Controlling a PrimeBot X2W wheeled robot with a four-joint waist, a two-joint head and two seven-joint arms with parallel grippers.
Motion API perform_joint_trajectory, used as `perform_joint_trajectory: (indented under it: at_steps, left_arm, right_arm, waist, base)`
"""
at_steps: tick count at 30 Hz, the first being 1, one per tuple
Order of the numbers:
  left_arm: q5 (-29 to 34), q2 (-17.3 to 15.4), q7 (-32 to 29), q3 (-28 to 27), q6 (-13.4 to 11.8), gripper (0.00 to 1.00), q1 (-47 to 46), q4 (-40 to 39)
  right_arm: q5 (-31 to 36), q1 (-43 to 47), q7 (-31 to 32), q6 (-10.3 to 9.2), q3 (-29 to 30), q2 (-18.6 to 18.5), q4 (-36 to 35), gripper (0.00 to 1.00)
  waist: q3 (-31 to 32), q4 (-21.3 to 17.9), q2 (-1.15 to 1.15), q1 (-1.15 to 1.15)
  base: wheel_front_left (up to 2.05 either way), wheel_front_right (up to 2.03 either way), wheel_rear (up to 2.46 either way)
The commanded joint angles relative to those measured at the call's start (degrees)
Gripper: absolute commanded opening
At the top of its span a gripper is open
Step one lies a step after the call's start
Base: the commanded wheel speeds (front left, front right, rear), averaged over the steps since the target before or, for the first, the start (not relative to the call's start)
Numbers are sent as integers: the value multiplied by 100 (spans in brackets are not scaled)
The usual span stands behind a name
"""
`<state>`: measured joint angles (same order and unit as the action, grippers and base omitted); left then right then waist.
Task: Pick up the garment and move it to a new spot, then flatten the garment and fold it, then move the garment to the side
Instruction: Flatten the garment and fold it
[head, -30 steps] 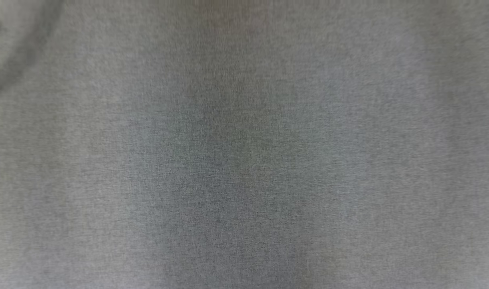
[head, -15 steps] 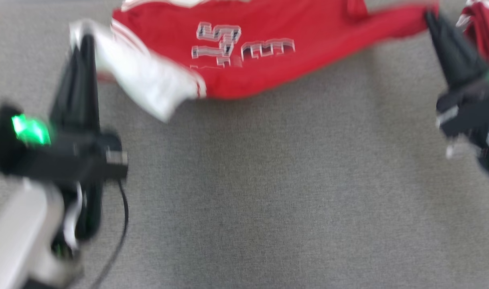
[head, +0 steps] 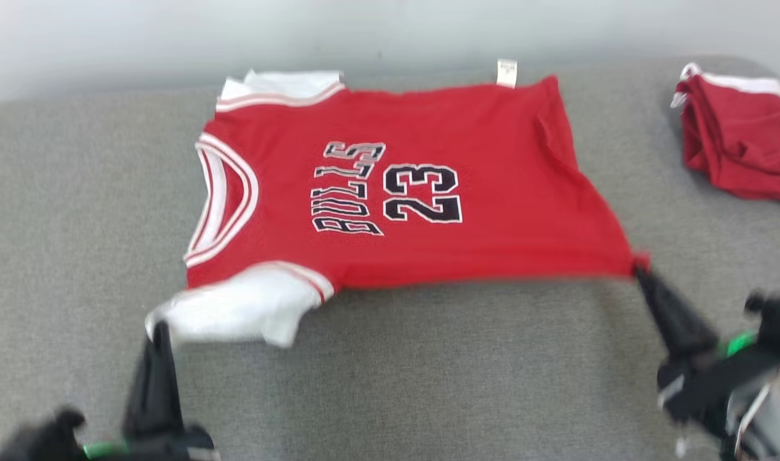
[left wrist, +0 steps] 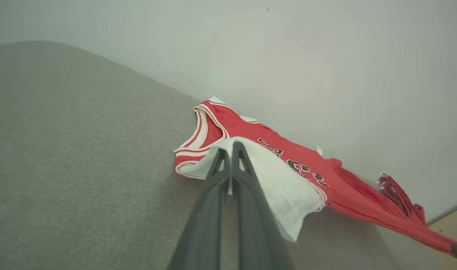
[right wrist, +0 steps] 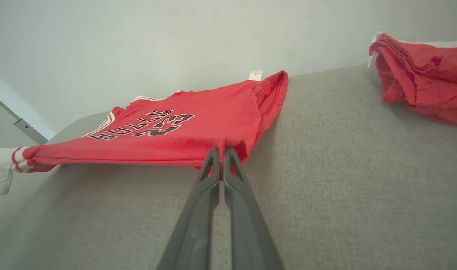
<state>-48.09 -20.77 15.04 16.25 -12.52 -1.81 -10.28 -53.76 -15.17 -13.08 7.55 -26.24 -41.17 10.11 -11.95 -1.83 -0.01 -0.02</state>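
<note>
Framing shifted upward, whole jersey [head: 492, 192] now seen; left gripper [head: 160, 328] pinches white sleeve [head: 236, 314]; right gripper [head: 639, 272] pinches hem corner [head: 623, 259].

The head camera looks forward and down over the grey worktop [head: 428, 384], with the left hand [head: 158, 328] and right hand [head: 640, 274] low in its corners. Each wrist camera sits low and close behind its own hand, facing the pale wall [left wrist: 325, 56]. All three share the red jersey [head: 492, 192] just ahead of both hands and the red bundle [head: 741, 141] beyond the right hand.

Soft even light; head view slightly motion-blurred, esp. bottom.
</note>
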Motion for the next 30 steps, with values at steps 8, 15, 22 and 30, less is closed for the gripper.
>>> perform_joint_trajectory:
  at_steps: [8,15,22,30]
  left_arm:
    - [254,736,18,-433,296,0,1300,181]
    - [288,911,-6,-269,446,0,1780,472]
    - [382,930,-35,-43,566,0,1792,584]
    - [607,557,-247,-64,806,0,907,551]
  right_arm:
    - [262,1488,122,-16,748,667,75,0]
    - [599,2202,329,-16,1161,862,55,0]
    - [809,2599,614,-16,1637,1144,-150,0]
    - [1040,2375,972,-16,1729,1360,-507,0]
  waist:
    - [511,-39,1,2]
    - [645,-44,1,2]
    - [648,-11,1,2]
    - [568,-97,1,2]
  base:
    - [0,0,0]
    - [0,0,0]
    - [0,0,0]
    - [0,0,0]
